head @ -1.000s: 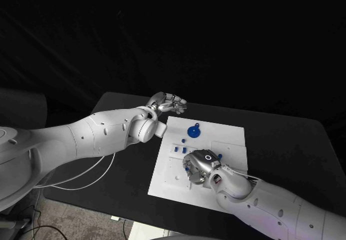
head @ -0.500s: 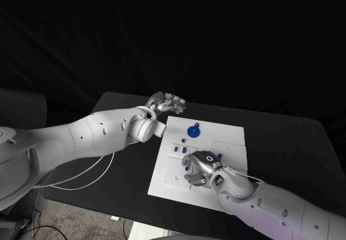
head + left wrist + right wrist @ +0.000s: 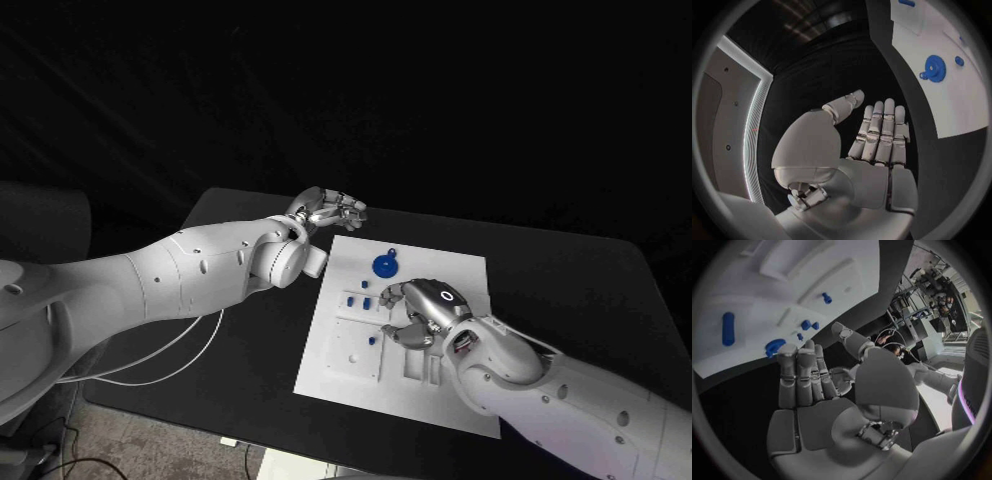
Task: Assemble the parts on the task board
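Head view: the board (image 3: 433, 280) is laid flat in the middle of the table (image 3: 577, 270), so that its slots can be reached from above. A round blue gear (image 3: 387, 265) is seated near the far left of the board, and small blue parts (image 3: 358, 297) are lined up just nearer along the left side, apparently waiting to be placed. The right hand (image 3: 421, 312) is held over the middle of the board, just right of those parts, fingers bent downward; nothing is seen in it from the wrist view, where the fingers are only loosely curled, so it is judged to be empty and poised for a pick. The left hand (image 3: 329, 209) is kept beyond the far left corner of the board, off the work, empty with fingers extended. Compared with a second ago, the right hand is found farther from the robot and more to the right, uncovering the near slots; the left hand is barely altered.
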